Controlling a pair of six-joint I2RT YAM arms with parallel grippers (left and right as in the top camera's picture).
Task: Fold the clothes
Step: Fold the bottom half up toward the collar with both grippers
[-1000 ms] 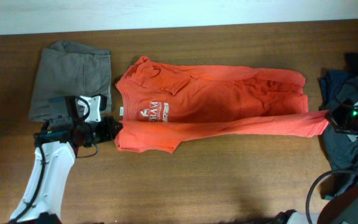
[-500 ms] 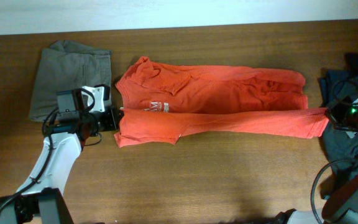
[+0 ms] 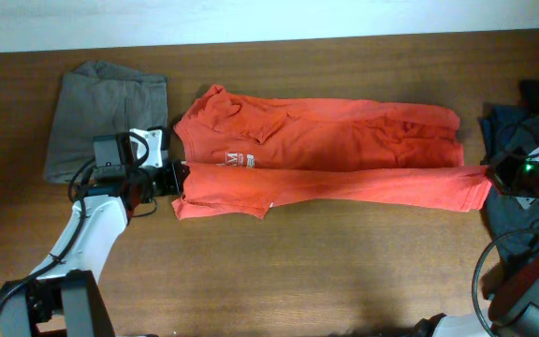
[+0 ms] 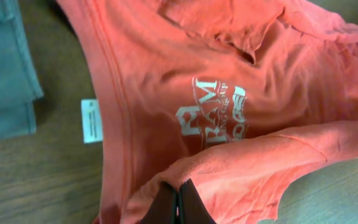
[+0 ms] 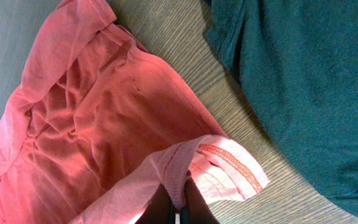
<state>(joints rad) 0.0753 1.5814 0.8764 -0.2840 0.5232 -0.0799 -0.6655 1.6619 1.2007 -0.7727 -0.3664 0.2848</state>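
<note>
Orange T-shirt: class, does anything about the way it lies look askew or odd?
The T-shirt is rumpled along its far side. The folded-over near strip covers part of the white lettering and juts past the layer beneath at the right end. A white label sticks out beside it.

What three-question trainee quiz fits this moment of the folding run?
1. True or false: both the left gripper and the right gripper are shut on the T-shirt.
2. In the overhead view, which garment lies left of the T-shirt? A grey-brown; B white; C striped.
3. Fill in: the folded-over edge partly covers the white ____.
Key: 1 true. 2 A, the grey-brown garment. 3 lettering.
</note>
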